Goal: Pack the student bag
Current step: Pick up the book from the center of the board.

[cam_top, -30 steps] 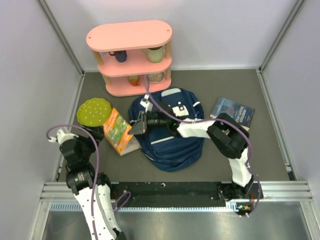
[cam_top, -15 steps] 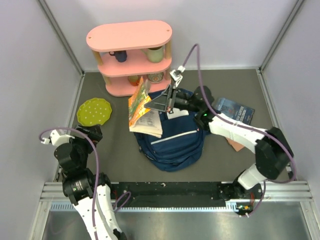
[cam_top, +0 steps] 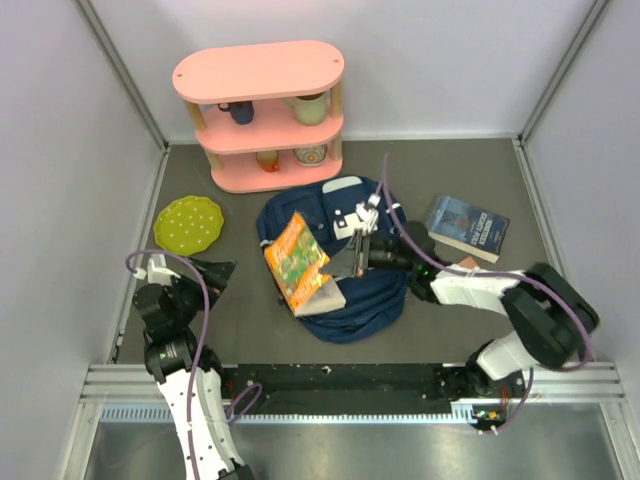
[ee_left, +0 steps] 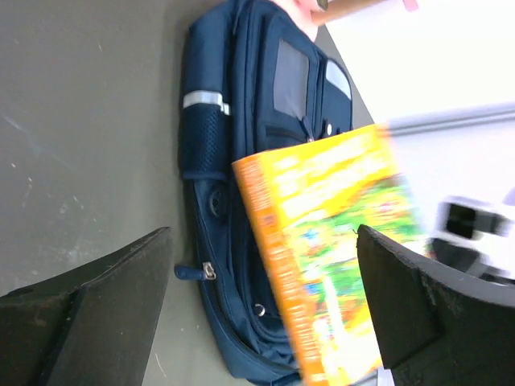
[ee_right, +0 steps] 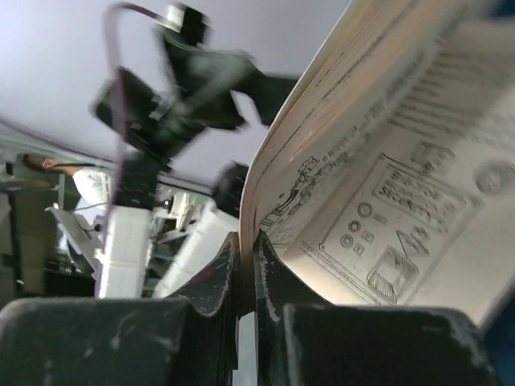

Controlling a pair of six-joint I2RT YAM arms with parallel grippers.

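The student bag (cam_top: 350,290), a navy backpack with a white patch, lies flat mid-table and shows lengthwise in the left wrist view (ee_left: 233,121). An orange picture book (cam_top: 297,262) hangs open above the bag's left half, blurred in the left wrist view (ee_left: 330,241). My right gripper (cam_top: 359,254) is over the bag and shut on the book's inner pages (ee_right: 386,185); its jaws (ee_right: 245,241) pinch a thin stack of sheets. My left gripper (cam_top: 208,272) is left of the bag, wide open and holding nothing (ee_left: 257,310), facing the bag and book.
A pink two-tier shelf (cam_top: 262,112) with mugs stands at the back. A green plate (cam_top: 188,222) lies at the left, behind my left gripper. A dark blue book (cam_top: 466,226) lies right of the bag. Walls close in both sides.
My right arm swung the orange book from left of the bag up and right over the bag's left half. My left gripper moved right, toward the bag, still open.
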